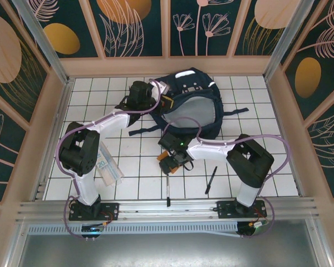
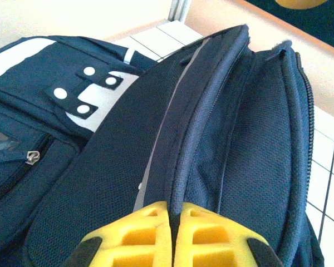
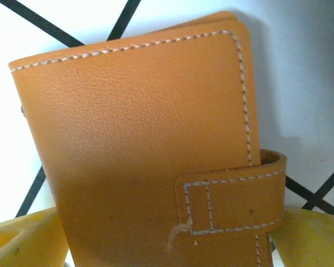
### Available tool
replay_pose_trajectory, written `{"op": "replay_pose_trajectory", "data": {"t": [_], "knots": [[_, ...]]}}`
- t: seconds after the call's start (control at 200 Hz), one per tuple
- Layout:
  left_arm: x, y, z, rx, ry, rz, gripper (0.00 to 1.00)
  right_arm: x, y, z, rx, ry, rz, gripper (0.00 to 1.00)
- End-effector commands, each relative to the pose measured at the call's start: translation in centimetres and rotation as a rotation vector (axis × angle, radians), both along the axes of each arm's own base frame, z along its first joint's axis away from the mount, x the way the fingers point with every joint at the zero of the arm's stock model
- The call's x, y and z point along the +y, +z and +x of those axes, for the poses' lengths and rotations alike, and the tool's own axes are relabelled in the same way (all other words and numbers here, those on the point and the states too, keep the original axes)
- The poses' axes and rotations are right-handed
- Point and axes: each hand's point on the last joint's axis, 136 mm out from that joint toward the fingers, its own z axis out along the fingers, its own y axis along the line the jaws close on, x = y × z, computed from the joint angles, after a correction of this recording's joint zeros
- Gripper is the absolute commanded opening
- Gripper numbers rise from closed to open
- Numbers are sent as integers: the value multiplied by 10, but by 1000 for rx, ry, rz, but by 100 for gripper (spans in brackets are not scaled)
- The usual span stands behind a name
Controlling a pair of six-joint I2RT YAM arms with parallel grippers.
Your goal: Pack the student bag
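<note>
Seeing from above the bag [image 1: 196, 105] lying far-middle on the desk [image 1: 256, 167]. Pinching its piped edge, close up at the wrist, with the left claw [image 2: 171, 211] pressed together. Straddling a tan stitched wallet [image 3: 139, 128] with the right claw [image 3: 167, 239] spread wide.

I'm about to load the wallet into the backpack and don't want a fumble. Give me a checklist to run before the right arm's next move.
1. Left gripper shut on the backpack's edge fabric: ok.
2. Backpack opening wide enough for the wallet: cannot tell; the left wrist view shows the folds lying close together.
3. Right gripper straddling the wallet: ok, a finger on each side.
4. Fingers firmly on the wallet: cannot tell.
5. Wallet strap lying across the cover: ok.
6. Two pens apart from the wallet: ok.
</note>
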Motion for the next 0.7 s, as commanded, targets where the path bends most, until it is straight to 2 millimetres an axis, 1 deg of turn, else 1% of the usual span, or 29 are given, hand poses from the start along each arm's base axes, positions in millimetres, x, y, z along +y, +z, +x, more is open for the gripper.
{"op": "replay_pose_trajectory", "data": {"t": [0.0,0.04,0.095,0.18,0.24,0.3,0.39,0.46,0.586,0.651,0.696], "knots": [[5,11,8,3,19,-61,0,13,-8,12,-7,22,37,82],[5,13,8,3,18,-63,0,12,-4,15,-11,-5,45,74],[4,15,8,2,14,-67,0,13,4,19,-13,-35,69,68],[3,21,7,2,7,-70,0,12,19,23,-34,-92,104,64],[3,28,7,-5,6,-75,0,11,35,28,-48,-145,150,62],[3,37,7,-22,4,-84,0,7,45,32,-55,-203,195,60],[3,50,6,-42,-1,-93,0,-3,63,42,-49,-309,279,60],[3,60,5,-52,-7,-104,0,-15,76,49,-55,-384,327,60],[2,78,2,-67,-14,-134,0,-41,105,64,-57,-502,428,60],[1,88,0,-75,-26,-160,0,-58,120,77,-55,-572,504,60],[-1,95,-6,-93,-57,-183,0,-67,131,90,-47,-624,568,59]]}}
